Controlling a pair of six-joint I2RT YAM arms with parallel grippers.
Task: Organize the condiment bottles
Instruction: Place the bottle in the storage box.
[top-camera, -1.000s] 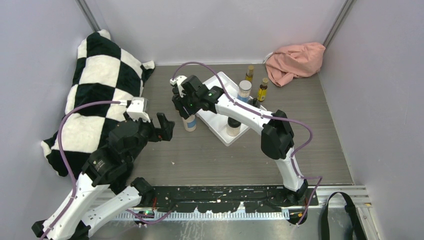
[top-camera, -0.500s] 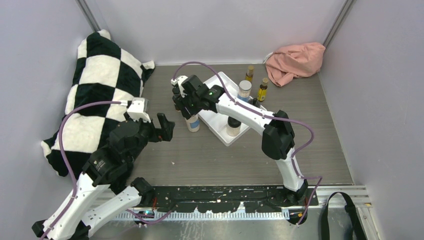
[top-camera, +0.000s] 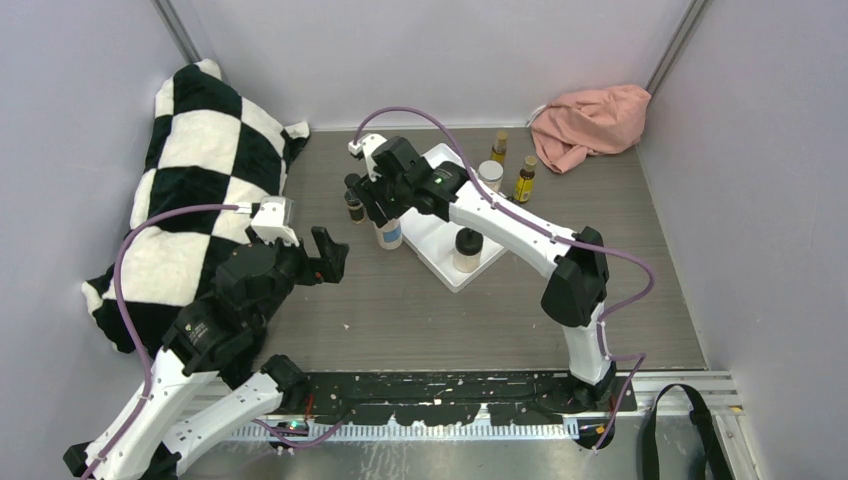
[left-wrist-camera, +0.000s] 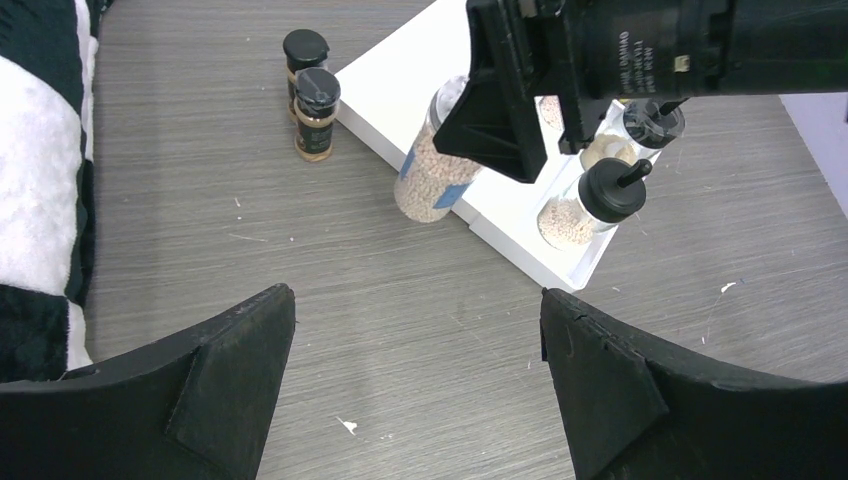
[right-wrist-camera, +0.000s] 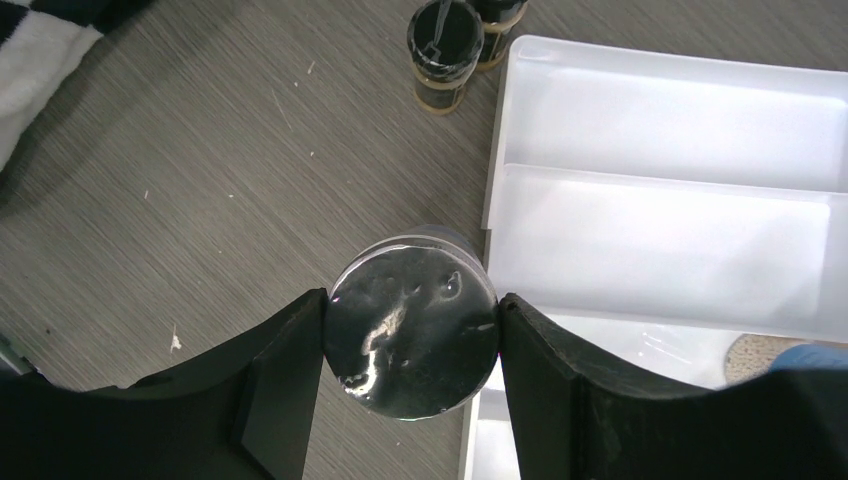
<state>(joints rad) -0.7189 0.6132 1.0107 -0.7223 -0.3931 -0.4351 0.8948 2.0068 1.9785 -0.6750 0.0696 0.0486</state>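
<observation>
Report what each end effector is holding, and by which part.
The right end effector clamps the silver-lidded jar at its lid end, pressed from two opposite sides. The left end effector is open and holds nothing.

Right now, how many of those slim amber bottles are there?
2. One amber bottle stands behind the tray, near the pink cloth; the other is just right of it, closer. The right arm covers part of the tray, so another could be hidden.
</observation>
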